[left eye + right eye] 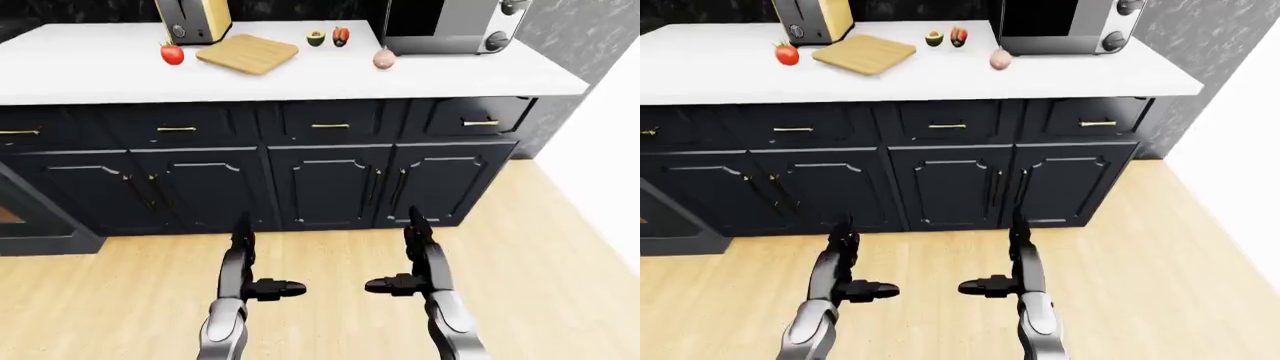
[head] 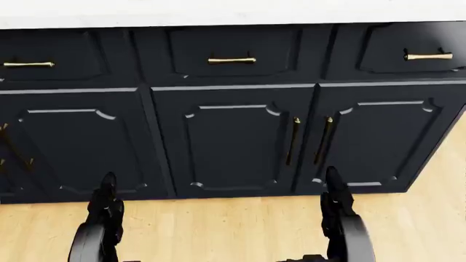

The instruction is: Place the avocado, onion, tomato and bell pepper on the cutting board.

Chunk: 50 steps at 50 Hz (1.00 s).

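Four items wait on the white table [image 1: 300,79] at the top of the left-eye view, none yet on the cutting board [image 1: 247,54]: the tomato [image 1: 172,54] just left of it, the avocado [image 1: 316,38] and bell pepper [image 1: 341,36] side by side to its right, the onion [image 1: 384,59] further right, beside the microwave [image 1: 445,26]. Both hands are empty — the left hand [image 1: 262,283] and right hand [image 1: 400,281] hang low over the wood floor [image 1: 560,247], fingers spread, well short of the cabinets [image 1: 330,184]. The step in hand looks like the approach: walk in square to the board and stop near enough to reach without leaning. The board lies skewed, its long axis running from upper left toward lower right.
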Available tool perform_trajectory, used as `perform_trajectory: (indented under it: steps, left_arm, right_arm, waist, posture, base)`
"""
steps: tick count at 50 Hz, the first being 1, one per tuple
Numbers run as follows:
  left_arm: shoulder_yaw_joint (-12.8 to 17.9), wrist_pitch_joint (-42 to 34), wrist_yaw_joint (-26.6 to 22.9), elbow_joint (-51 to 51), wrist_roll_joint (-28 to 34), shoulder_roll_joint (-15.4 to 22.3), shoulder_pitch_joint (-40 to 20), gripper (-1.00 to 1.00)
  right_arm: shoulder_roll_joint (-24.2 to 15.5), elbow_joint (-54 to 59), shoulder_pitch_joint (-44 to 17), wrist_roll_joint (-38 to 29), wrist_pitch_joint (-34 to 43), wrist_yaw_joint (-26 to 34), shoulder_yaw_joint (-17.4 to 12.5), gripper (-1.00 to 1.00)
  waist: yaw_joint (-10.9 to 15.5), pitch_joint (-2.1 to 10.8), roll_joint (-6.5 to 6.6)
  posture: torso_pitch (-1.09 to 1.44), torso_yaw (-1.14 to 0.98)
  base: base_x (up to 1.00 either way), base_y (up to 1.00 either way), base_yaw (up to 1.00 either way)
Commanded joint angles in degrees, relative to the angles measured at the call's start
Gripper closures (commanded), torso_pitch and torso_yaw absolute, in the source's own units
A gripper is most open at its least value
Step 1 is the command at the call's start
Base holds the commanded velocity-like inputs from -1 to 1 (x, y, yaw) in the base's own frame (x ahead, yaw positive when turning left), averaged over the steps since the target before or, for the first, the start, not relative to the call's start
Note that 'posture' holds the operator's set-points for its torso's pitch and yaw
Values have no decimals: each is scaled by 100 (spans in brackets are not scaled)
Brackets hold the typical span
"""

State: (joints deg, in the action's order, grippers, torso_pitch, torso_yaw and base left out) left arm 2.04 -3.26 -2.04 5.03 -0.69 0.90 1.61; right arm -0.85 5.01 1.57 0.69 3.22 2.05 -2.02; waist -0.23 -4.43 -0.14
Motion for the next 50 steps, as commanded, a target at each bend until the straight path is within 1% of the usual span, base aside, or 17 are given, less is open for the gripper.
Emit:
perform_trajectory:
  steps: [1,3,5,7,12,13,14,18,25,29,31,33,37,42,44,47,50]
  left_arm:
    - [4,38,-3,-838,3,51,-177,-100]
    - [1,-41,-12,-921,35,48,-208,-100]
    - [-20,-224,-12,-1126,71,44,-232,-100]
    - [-23,-398,-17,-1310,53,29,-268,-100]
    - [-34,-882,-21,-1887,33,31,-375,-100]
    - [-31,-1004,-19,-2026,36,39,-410,-100]
    - [-35,-1181,-32,-2237,34,50,-450,-100]
    - [7,-1690,-57,-2762,37,105,-694,-100]
    - [161,-2073,-47,-2941,-11,207,-1167,-100]
    - [288,-2298,-46,-3069,-69,306,-1379,-100]
    - [397,-2444,-11,-3158,-130,366,-1516,-100]
    - [474,-2539,20,-3223,-179,436,-1619,-100]
    - [626,-2702,73,-3416,-312,541,-1671,-100]
    - [762,-2859,149,-3549,-433,661,-1779,-100]
    - [785,-2903,156,-3604,-457,689,-1779,-100]
    - [973,-2999,184,-3637,-552,810,-1874,-100]
    - [1084,-3090,184,-3702,-617,935,-1916,-100]
  right_arm:
    - [-43,-1142,-79,138,10,59,-36,-100]
    - [-49,-1275,-115,150,152,55,-78,-100]
    - [-100,-1487,-171,55,367,48,-83,-100]
    - [-128,-1733,-258,-17,612,76,-94,-100]
    - [-163,-2336,-375,-214,1151,181,-71,-100]
    - [-172,-2439,-416,-244,1271,195,-90,-100]
    - [-189,-2550,-489,-258,1404,220,-114,-100]
    - [-262,-3032,-727,-361,1929,344,-168,-100]
    - [-363,-3589,-1107,-457,2595,501,-266,-100]
    - [-413,-3662,-1355,-505,2799,551,-274,-100]
    - [-452,-3506,-1629,-556,2848,544,-247,-100]
    - [-493,-3454,-1870,-600,2950,567,-235,-100]
    - [-585,-4377,-1854,-604,3696,743,-299,-100]
    - [-561,-4379,-2142,-706,3848,754,-200,-100]
    - [-543,-4308,-2200,-735,3816,739,-168,-100]
    - [-598,-4378,-2383,-827,3984,794,-135,-100]
    - [-619,-4361,-2512,-888,4041,870,-130,-100]
  waist:
    - [-12,5,-45]
    - [37,369,-10]
    - [31,133,-43]
    - [37,393,-52]
    - [51,467,-49]
    - [46,589,-26]
    - [44,453,-7]
    - [33,290,29]
    - [17,288,130]
    - [40,326,16]
    - [37,319,-182]
    - [48,360,-127]
    - [9,346,-244]
    - [-77,241,75]
    - [-70,375,411]
    - [-5,205,461]
    - [66,263,357]
  posture:
    - [0,0]
    - [0,0]
    - [0,0]
    - [0,0]
    - [0,0]
    - [0,0]
    - [0,0]
    - [0,0]
    - [0,0]
    - [0,0]
    - [0,0]
    - [0,0]
    - [0,0]
    - [0,0]
    - [0,0]
    - [0,0]
    - [0,0]
  base:
    - [0,0,0]
    - [0,0,0]
    - [0,0,0]
    - [0,0,0]
    - [0,0,0]
    - [9,0,0]
    - [9,0,0]
    - [20,2,0]
    - [30,6,0]
    - [31,6,0]
    - [31,7,0]
    - [33,7,0]
    - [38,7,0]
    - [38,6,0]
    - [38,7,0]
    - [38,8,0]
    - [38,9,0]
